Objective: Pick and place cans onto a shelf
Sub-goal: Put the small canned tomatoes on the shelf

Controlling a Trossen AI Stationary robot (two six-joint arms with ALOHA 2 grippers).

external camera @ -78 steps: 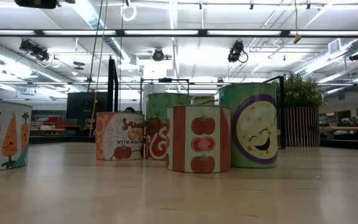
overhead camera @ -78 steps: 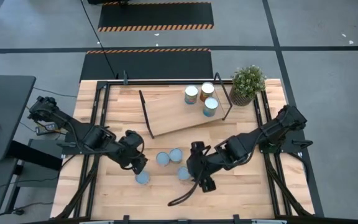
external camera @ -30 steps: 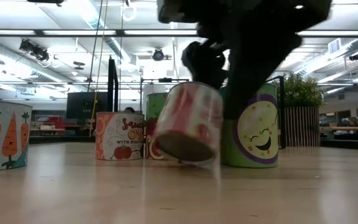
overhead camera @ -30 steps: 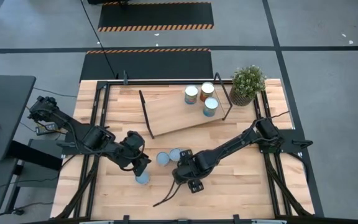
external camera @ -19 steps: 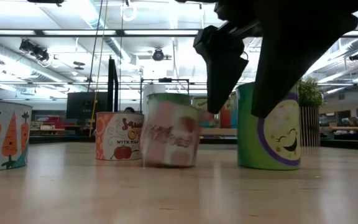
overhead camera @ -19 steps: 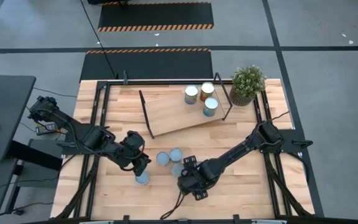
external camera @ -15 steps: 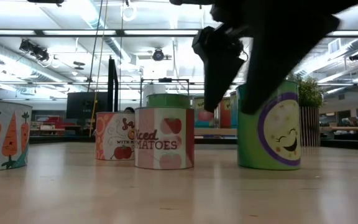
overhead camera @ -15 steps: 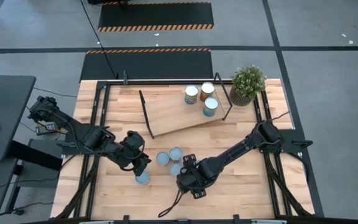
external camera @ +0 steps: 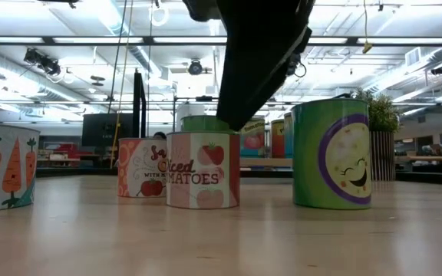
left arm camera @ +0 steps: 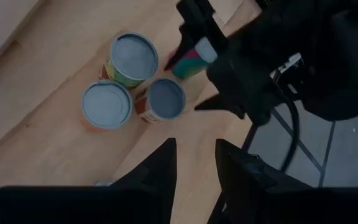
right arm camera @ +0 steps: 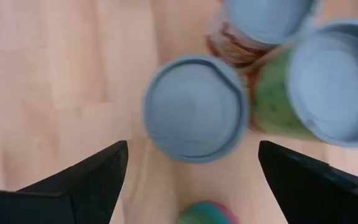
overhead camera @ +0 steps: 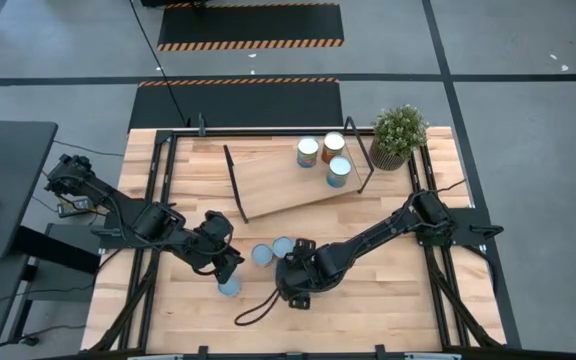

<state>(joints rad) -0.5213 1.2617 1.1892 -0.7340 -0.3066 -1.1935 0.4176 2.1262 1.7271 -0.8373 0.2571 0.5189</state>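
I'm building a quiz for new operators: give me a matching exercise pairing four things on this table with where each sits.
1. white carrot-printed can
2. red-and-white diced-tomatoes can
3. green smiling-face can
4. potted green plant

A. beside the light-wood shelf's right end
B. at the low view's left edge
C. rightmost front can in the low view
D. below the right arm in the low view

Pairs: 1-B, 2-D, 3-C, 4-A

Three cans (overhead camera: 325, 153) are standing upright at the right end of the shelf (overhead camera: 290, 178), a tilted light-wood board with black frame ends. Five more cans (left arm camera: 132, 86) are sitting upright, clustered on the counter (overhead camera: 398, 290) below it.
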